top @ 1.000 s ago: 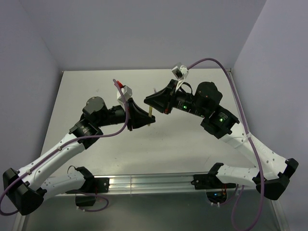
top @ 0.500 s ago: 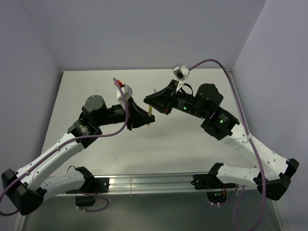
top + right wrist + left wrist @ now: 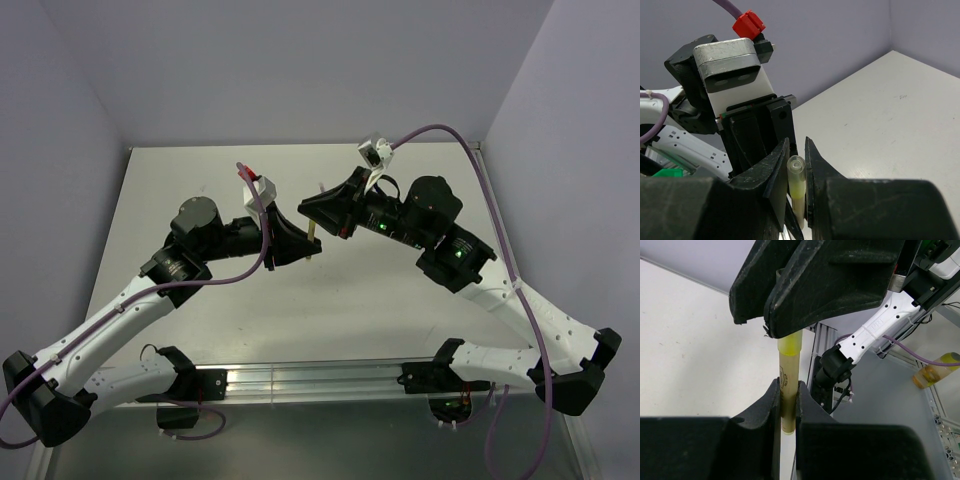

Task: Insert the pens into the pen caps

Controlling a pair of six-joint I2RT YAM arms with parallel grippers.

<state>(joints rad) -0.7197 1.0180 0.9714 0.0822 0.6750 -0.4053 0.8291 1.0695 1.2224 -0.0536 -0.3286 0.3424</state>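
The two arms are brought together over the middle of the bench [image 3: 400,290], tip to tip, well apart from every edge. The left end effector [image 3: 786,390] is pressed together on the yellow pen [image 3: 789,365], which is pinched low on its shaft and held nearly upright. The right end effector [image 3: 797,145] is closed from the side on the pen cap [image 3: 796,170], a pale tube whose open mouth is seen just past the fingertips in the right wrist view. In the left wrist view a wider, brighter yellow section is shown just under the right fingers, and the pen's upper end is met there by the cap's lower edge. How deep the pen sits cannot be told. It also cannot be told whether the pen's lower end touches the bench.

Bare bench surface is seen on all sides of the meeting point. The back edge, where the bench is met by the rear wall [image 3: 300,70], lies well beyond the fingertips. The side walls are well apart from both wrists. The near edge is bordered by a metal rail [image 3: 320,378], beside which the arm bases are bolted. A purple cable [image 3: 450,130] is arched over the right arm near the back right corner.
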